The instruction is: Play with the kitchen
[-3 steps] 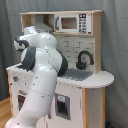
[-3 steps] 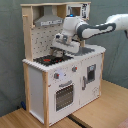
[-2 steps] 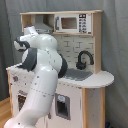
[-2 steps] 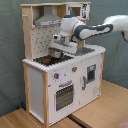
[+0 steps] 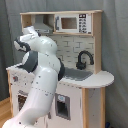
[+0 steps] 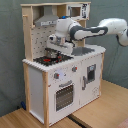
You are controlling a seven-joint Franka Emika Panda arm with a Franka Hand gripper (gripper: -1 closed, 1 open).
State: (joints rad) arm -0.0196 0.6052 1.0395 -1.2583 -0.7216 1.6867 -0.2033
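The kitchen (image 6: 60,85) is a tall light-wood and white toy with a grey hood (image 6: 47,21), a brick-patterned back, an oven door (image 6: 64,95) and a black stovetop (image 6: 46,60) with red burners. In the first exterior view its sink (image 5: 75,75) and black faucet (image 5: 83,59) show at the right, and the white arm (image 5: 42,75) covers the stove side. My gripper (image 6: 54,48) hangs just above the stovetop, below the hood, with its dark end low over the burners. In the first exterior view the gripper (image 5: 21,46) sits at the kitchen's left end.
A toy microwave (image 5: 67,22) sits on the top shelf. The kitchen stands on a wooden floor (image 6: 100,112) against a grey-green curtain (image 6: 10,50). The arm reaches in from the second exterior view's right, across the sink counter (image 6: 92,50).
The gripper has moved from over the counter's middle toward the second exterior view's left and slightly down, ending above the stovetop. The kitchen has not moved.
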